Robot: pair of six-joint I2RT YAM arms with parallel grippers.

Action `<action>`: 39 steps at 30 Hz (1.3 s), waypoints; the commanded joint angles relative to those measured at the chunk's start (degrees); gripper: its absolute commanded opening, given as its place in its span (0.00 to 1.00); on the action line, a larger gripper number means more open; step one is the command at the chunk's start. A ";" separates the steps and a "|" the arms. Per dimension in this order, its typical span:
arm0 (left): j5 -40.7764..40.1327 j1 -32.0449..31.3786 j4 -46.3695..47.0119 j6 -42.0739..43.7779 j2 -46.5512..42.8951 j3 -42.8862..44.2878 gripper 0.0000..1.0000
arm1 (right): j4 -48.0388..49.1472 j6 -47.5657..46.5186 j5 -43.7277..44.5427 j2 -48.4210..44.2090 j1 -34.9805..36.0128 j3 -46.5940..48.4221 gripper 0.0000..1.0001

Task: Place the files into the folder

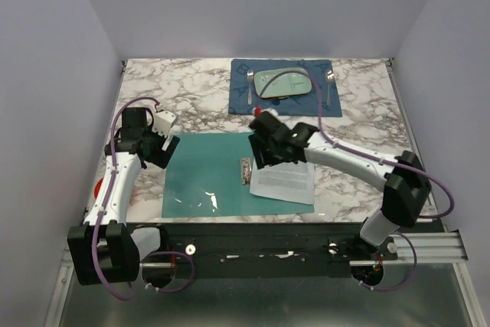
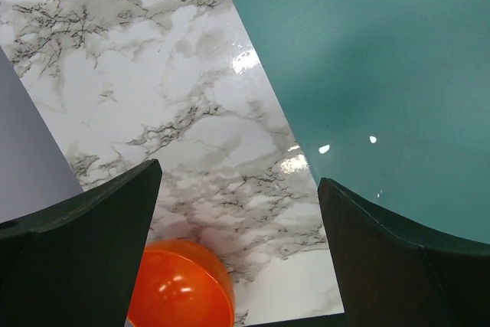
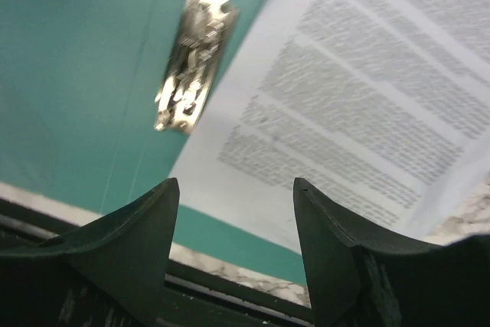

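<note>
The right arm's wrist covers the far left corner of the files (image 1: 285, 181) from above, so the count of sheets cannot be told; they read as one white stack. Its print is too small to read. The stack lies flat on the right leaf of the folder (image 1: 203, 178), which is open on the table (image 1: 191, 93), just right of one metal clip (image 3: 191, 70) at the crease. The clip is blurred in the right wrist view. Whether the stack's right edge passes the folder's right edge cannot be told.

The right gripper (image 3: 235, 183) hangs over the far left part of the files, jaws apart, holding nothing. The left gripper (image 2: 237, 178) is over bare marble at the folder's left edge, jaws apart too, holding nothing.

One orange cup (image 2: 180, 285) lies near the left gripper, cut off by the frame's bottom edge and mostly hidden by the left arm from above.

Far back lie one placemat (image 1: 241, 101), one plate (image 1: 282, 83) on it, and two pieces of cutlery, a fork (image 1: 249, 86) to the plate's left and another piece (image 1: 329, 88) to its right, too small to tell
</note>
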 commanded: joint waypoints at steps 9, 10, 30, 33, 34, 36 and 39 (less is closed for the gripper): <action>-3.76 -10.74 3.12 -3.70 12.71 3.12 0.99 | 6.64 -4.41 -10.51 -11.32 -30.64 -12.42 0.70; -4.54 -13.19 3.21 -4.14 13.42 3.57 0.99 | 8.03 -4.58 -12.17 -11.41 -32.74 -13.22 0.70; -14.83 -30.26 9.45 -7.92 34.42 11.74 0.98 | 18.24 -6.34 -20.36 -4.38 -40.58 -21.14 0.64; -15.71 -31.67 10.15 -8.28 35.40 12.09 0.98 | 19.56 -6.34 -21.68 -4.29 -40.84 -21.93 0.60; -15.80 -32.37 10.16 -8.28 35.92 12.09 0.98 | 19.99 -6.26 -22.20 -4.29 -40.84 -22.28 0.59; -16.15 -32.81 10.42 -8.63 36.45 12.62 0.98 | 20.44 -6.17 -22.47 -4.20 -40.93 -22.63 0.54; -16.86 -33.78 10.42 -8.63 37.51 13.15 0.98 | 21.23 -5.82 -22.91 -4.46 -40.93 -23.42 0.46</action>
